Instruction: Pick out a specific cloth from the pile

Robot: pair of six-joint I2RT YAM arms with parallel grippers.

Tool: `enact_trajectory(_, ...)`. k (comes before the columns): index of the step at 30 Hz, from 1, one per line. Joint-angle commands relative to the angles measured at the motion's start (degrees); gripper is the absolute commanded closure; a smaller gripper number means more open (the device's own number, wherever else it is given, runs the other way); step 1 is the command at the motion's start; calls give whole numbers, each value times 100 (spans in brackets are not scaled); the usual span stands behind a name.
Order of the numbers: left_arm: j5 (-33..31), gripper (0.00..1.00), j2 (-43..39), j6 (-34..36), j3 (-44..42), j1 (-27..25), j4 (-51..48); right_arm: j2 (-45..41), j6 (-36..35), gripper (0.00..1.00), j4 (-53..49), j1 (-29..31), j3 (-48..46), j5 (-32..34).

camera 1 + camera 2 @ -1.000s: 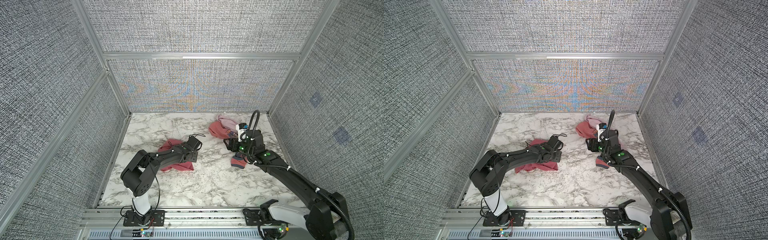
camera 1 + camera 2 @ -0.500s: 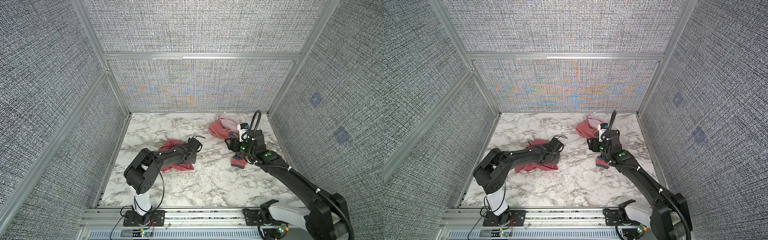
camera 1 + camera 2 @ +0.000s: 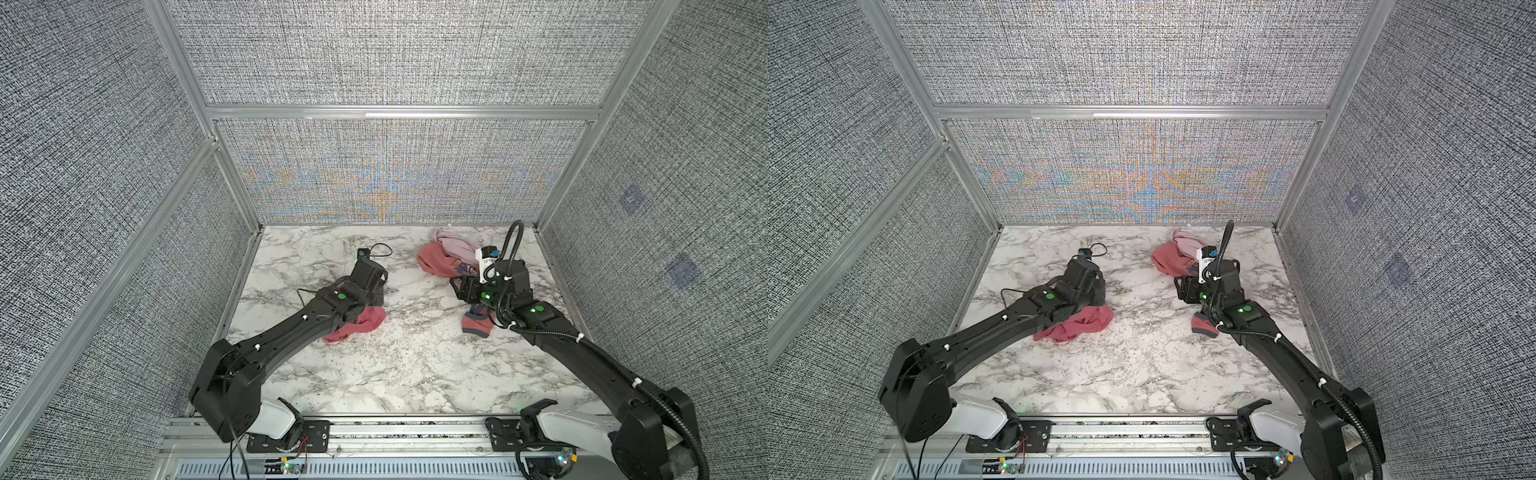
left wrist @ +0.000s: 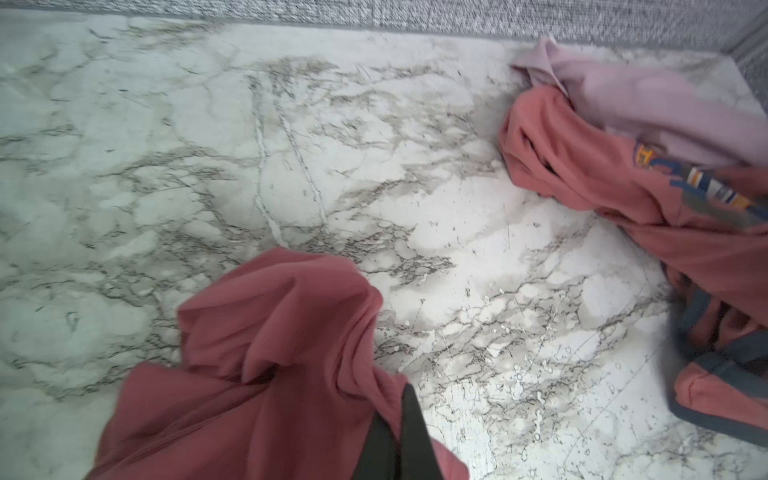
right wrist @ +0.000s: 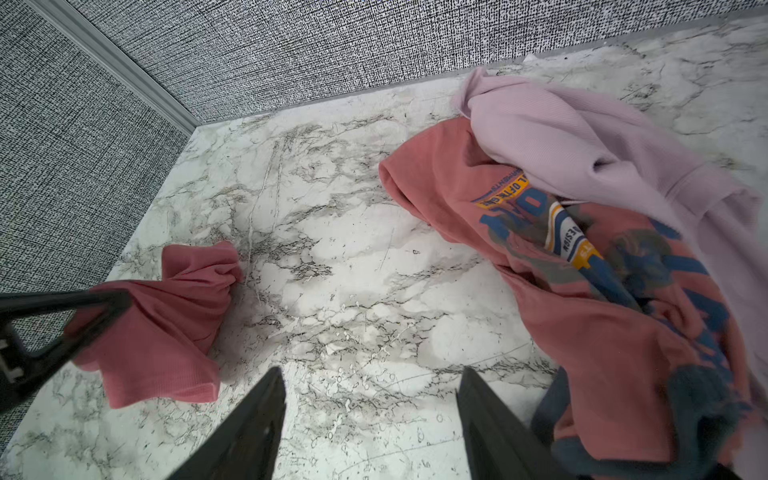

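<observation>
Table: You look down on a white grey-veined marble tabletop (image 3: 415, 365), bare between two lots of fabric.
Pile: The pile of printed red and pale lilac-pink garments (image 3: 446, 255) sits far right, by your right arm.
Cloth: The plain dusty-red soft cloth (image 3: 361, 326) lies well apart from it, left of centre, bunched under the left wrist.
Left gripper: The black left gripper (image 4: 405, 399) is clamped on a gathered fold of that cloth.
Right gripper: The black right gripper (image 5: 370, 374) hangs spread and empty beside the pile, with bare marble between it and the cloth. Your left arm is nearer.
</observation>
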Motion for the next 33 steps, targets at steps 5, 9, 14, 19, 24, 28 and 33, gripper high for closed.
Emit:
enact_trajectory(5, 102, 100, -1268, -183, -1016, 1044, 470, 73, 119, 33, 139, 1, 123, -165)
enact_trajectory(9, 40, 100, -1899, -312, -1713, 1584, 571, 111, 126, 33, 156, 5, 164, -178)
enact_trajectory(14, 71, 100, -2402, -697, -2463, 2173, 551, 191, 110, 33, 165, 1, 252, -233)
enact_trajectory(19, 234, 100, -2294, -1064, -3082, 2601, 638, 283, 127, 33, 218, 3, 316, -310)
enact_trajectory(24, 518, 100, -1987, -1334, -3586, 2898, 1040, 268, 94, 33, 175, 1, 325, -323)
enact_trajectory(28, 534, 100, -1693, -1382, -3885, 2966, 1517, 235, 79, 33, 114, 1, 321, -283)
enact_trajectory(33, 655, 100, -1259, -1351, -4005, 3022, 1826, 195, 69, 33, 86, 5, 306, -220)
